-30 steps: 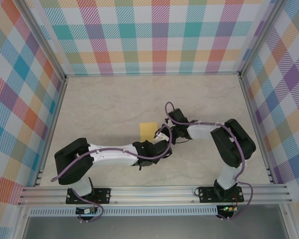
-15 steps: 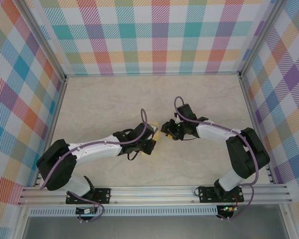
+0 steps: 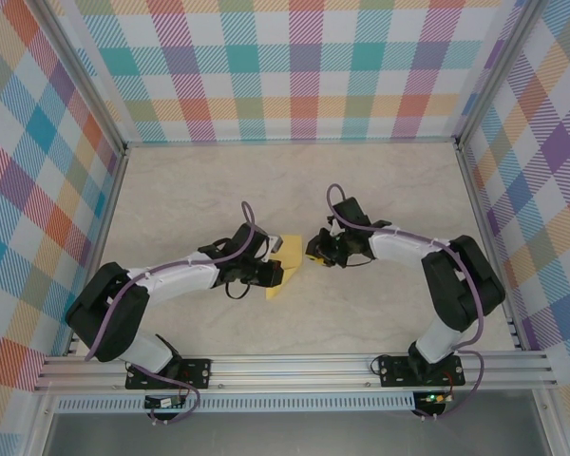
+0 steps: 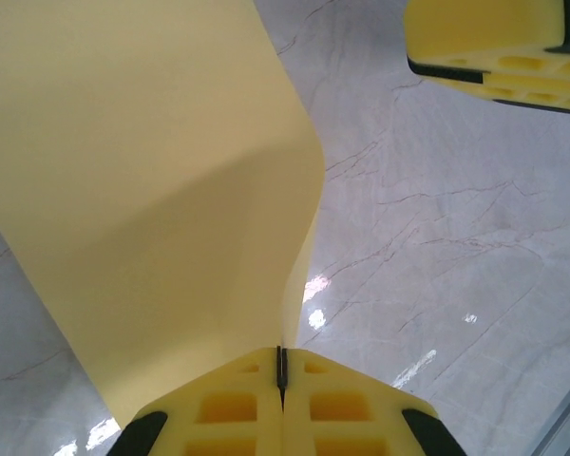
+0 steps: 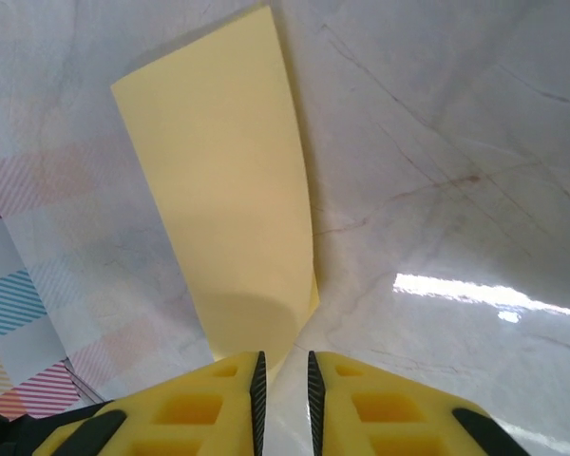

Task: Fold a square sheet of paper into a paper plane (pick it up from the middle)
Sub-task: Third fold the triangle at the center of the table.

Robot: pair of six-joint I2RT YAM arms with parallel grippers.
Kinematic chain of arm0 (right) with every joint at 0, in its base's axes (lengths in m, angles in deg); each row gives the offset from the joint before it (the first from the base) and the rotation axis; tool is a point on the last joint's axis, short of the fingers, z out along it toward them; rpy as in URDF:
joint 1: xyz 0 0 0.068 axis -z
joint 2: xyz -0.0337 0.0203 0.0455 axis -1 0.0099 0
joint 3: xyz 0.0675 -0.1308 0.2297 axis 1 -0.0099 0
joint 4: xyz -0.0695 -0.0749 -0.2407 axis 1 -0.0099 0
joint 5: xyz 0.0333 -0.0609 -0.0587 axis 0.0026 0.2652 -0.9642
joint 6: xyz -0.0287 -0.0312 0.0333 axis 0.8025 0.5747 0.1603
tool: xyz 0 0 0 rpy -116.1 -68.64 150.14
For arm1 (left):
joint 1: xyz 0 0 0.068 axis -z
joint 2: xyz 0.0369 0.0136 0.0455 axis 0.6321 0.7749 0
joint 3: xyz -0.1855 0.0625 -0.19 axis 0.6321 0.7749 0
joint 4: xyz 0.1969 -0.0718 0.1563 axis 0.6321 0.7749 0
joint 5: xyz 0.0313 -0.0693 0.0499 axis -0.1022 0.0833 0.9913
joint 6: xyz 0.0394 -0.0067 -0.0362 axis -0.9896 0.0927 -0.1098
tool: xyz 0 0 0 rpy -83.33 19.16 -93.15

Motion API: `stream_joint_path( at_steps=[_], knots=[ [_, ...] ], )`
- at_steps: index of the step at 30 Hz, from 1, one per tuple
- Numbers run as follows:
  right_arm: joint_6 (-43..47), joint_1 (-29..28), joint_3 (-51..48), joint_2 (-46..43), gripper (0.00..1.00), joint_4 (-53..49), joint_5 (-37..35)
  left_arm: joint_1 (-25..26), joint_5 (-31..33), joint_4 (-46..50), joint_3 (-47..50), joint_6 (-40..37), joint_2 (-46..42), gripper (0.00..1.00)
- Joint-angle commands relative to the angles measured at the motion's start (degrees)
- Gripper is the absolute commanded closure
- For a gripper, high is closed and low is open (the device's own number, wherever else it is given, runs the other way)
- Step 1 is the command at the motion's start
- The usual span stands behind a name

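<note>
The square sheet of paper point(image 3: 283, 281) is a plain yellow sheet, lifted and curved, at the middle of the table. My left gripper point(image 3: 271, 274) is shut on its near edge. In the left wrist view the sheet point(image 4: 152, 190) rises from the closed jaws point(image 4: 281, 350) to the upper left. My right gripper point(image 3: 311, 252) sits just right of the paper. In its wrist view the jaws point(image 5: 283, 356) stand a narrow gap apart, bare table showing between them. The paper's point(image 5: 218, 190) lower corner hangs a little past the left fingertip point(image 5: 252, 366). The right gripper's yellow fingers point(image 4: 484, 43) appear at the top right of the left wrist view.
The pale marble tabletop point(image 3: 209, 190) is walled by plaid panels point(image 3: 304, 66) at the back and both sides. An aluminium rail point(image 3: 294, 366) with both arm bases runs along the near edge. Free table lies behind and to either side of the grippers.
The left gripper has drawn back to the left with the paper, so more of the yellow sheet shows. The right gripper's jaws widened, then narrowed again; it stays beside the sheet.
</note>
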Motion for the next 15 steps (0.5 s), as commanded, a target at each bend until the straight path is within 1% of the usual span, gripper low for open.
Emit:
stream_joint_path(
  at_steps=[1,11,15],
  knots=[
    [1.61,-0.17,4.09,2.94,0.8,0.07,2.84,-1.09,-3.32,-1.72,0.8,0.8,0.29,1.0],
    [4.04,-2.1,16.06,14.13,0.83,-6.42,2.71,-1.89,-4.57,-1.59,0.06,0.63,1.72,1.0],
    [5.4,-2.46,19.57,17.56,0.84,-9.35,1.45,-1.98,-4.94,-1.3,-0.22,0.6,2.53,1.0]
  ],
)
